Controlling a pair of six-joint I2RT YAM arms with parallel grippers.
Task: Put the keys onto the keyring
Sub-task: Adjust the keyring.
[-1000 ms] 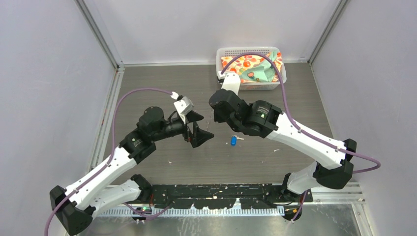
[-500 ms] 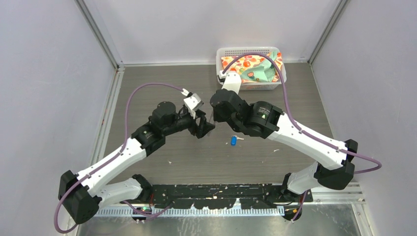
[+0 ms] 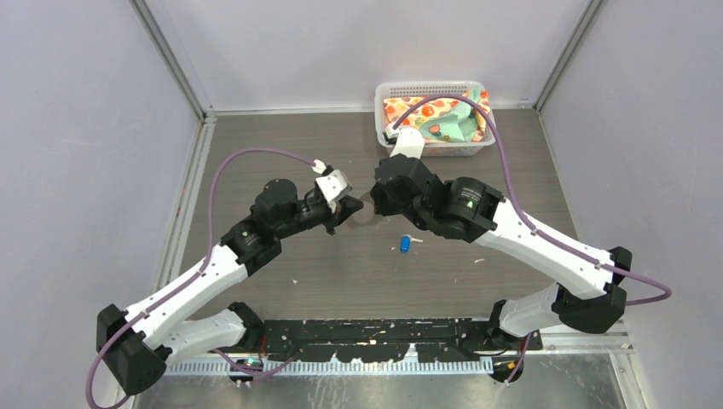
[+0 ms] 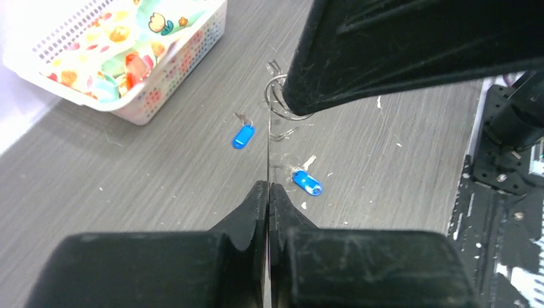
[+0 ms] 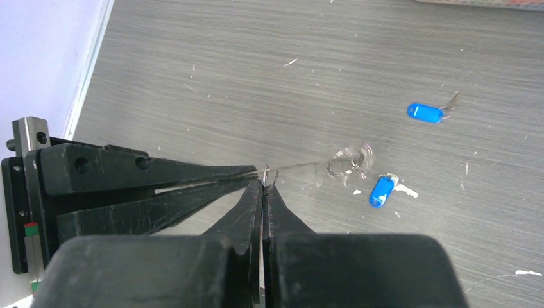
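Note:
The keyring (image 4: 266,147) is a thin silvery wire loop seen edge-on, held above the table between both grippers. My left gripper (image 4: 267,187) is shut on its near edge. My right gripper (image 5: 263,182) is shut on the other part, where small wire loops (image 5: 270,173) show at its tips. In the top view the left gripper (image 3: 348,209) and right gripper (image 3: 373,203) meet tip to tip. Two blue keys lie on the table beyond them: one key (image 4: 307,182) closer and another key (image 4: 243,136) farther. The top view shows only one key (image 3: 404,244).
A white plastic basket (image 3: 380,95) with colourful packets stands at the back right of the table. Walls close the table on three sides. Both purple cables arc above the arms. Small white flecks dot the grey tabletop.
The left arm reached right toward the right gripper and its open jaws closed on the keyring. The right arm shifted slightly and stayed shut. The keys have not moved.

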